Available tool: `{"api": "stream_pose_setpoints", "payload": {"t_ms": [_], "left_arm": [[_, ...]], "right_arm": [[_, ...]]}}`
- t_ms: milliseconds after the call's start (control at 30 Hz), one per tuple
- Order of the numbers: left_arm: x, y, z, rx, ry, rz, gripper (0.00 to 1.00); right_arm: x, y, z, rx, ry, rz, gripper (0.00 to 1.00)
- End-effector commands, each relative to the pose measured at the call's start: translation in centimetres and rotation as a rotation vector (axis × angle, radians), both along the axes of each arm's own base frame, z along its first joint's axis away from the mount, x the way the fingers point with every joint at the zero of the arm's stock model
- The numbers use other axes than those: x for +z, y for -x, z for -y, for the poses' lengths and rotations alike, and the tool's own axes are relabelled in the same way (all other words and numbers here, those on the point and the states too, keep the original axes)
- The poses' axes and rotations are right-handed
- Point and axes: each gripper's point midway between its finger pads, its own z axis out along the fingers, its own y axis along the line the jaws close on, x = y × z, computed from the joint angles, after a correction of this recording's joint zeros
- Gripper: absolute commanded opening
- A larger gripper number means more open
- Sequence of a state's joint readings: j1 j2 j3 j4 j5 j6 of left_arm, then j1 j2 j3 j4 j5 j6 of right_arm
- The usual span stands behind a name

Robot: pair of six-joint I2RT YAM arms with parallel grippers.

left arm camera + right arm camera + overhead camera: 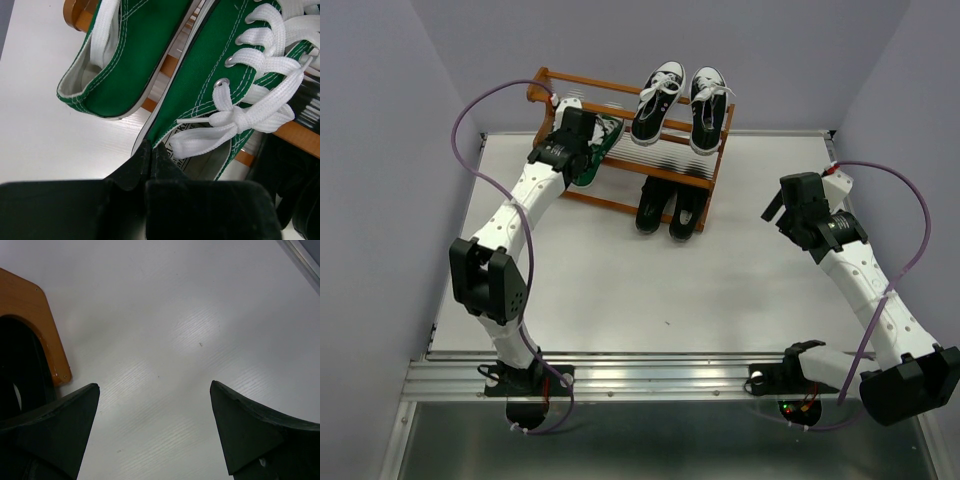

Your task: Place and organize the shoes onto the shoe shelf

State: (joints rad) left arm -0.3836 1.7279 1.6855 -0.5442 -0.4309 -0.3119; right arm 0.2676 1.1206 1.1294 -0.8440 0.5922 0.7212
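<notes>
Two green sneakers lie side by side at the left end of the shoe shelf (590, 84). My left gripper (578, 140) (152, 148) is shut on the heel rim of the right-hand green sneaker (210, 85) (608, 132), the one with its white laces in view. The other green sneaker (125, 55) lies just left of it. A pair of black sneakers with white laces (660, 100) rests on the top tier at the right. Below them sits a pair of plain black shoes (668, 208). My right gripper (782, 205) (155, 390) hangs open over bare table, right of the shelf.
The shelf's wooden side panel (40, 325) and a black shoe (20, 365) show at the left of the right wrist view. Purple walls close in the white table (650, 290) at the back and sides. A metal rail (650, 372) runs along the near edge.
</notes>
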Motion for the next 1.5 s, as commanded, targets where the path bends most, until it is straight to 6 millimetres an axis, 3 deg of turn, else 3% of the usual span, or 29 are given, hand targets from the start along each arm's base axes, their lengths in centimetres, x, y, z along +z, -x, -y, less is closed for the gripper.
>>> {"api": "stream_pose_setpoints", "payload": {"t_ms": [0, 300, 333, 367, 433, 533, 767, 967, 1000, 1167, 1200, 1233, 1267, 1367, 1467], "left_arm": [[7.2, -3.1, 0.2, 0.004, 0.062, 0.236, 0.00], [5.5, -4.2, 0.2, -0.019, 0.092, 0.209, 0.00], [4.5, -4.4, 0.2, -0.014, 0.096, 0.178, 0.16], [4.3, -4.3, 0.4, -0.020, 0.098, 0.172, 0.16], [4.0, -4.2, 0.5, -0.027, 0.104, 0.167, 0.37], [4.4, -3.9, 0.7, -0.039, 0.115, 0.176, 0.50], [5.9, -2.7, 0.0, -0.039, 0.099, 0.182, 0.52], [8.1, 0.2, -0.9, -0.052, 0.100, 0.210, 0.52], [9.3, 1.2, -1.3, -0.051, 0.106, 0.233, 0.52], [10.4, 4.8, -2.5, -0.063, 0.101, 0.260, 0.52], [11.9, 6.0, -2.8, -0.081, 0.112, 0.297, 0.52], [11.3, 6.6, -2.7, -0.098, 0.109, 0.290, 0.52], [13.1, 7.9, -2.6, -0.141, 0.125, 0.341, 0.52], [14.0, 10.4, -2.1, -0.222, 0.155, 0.396, 0.52], [13.9, 11.8, -1.9, -0.263, 0.176, 0.413, 0.53]], "right_arm": [[2.5, -0.6, 0.2, -0.010, -0.015, 0.083, 0.97], [2.4, -0.9, -0.1, -0.005, -0.027, 0.079, 0.97], [2.5, -0.8, -0.1, -0.005, -0.029, 0.080, 0.97], [2.5, -0.8, -0.1, -0.005, -0.030, 0.082, 0.97], [2.5, -0.6, 0.0, -0.006, -0.028, 0.081, 0.97], [2.4, -0.5, 0.0, -0.007, -0.030, 0.080, 0.97], [1.9, -0.7, -0.4, 0.002, -0.043, 0.066, 0.97], [1.8, -0.7, -0.5, 0.005, -0.052, 0.068, 0.98], [1.7, -0.8, -0.6, 0.010, -0.055, 0.068, 0.98], [0.9, -1.2, -1.9, 0.044, -0.113, 0.063, 1.00], [0.8, -1.2, -2.0, 0.047, -0.119, 0.066, 1.00], [0.7, -1.4, -2.2, 0.055, -0.124, 0.069, 1.00], [0.6, -1.5, -2.5, 0.068, -0.132, 0.069, 1.00], [0.5, -1.8, -2.8, 0.098, -0.124, 0.059, 1.00], [-0.2, -1.7, -2.3, 0.085, -0.094, 0.030, 1.00]]}}
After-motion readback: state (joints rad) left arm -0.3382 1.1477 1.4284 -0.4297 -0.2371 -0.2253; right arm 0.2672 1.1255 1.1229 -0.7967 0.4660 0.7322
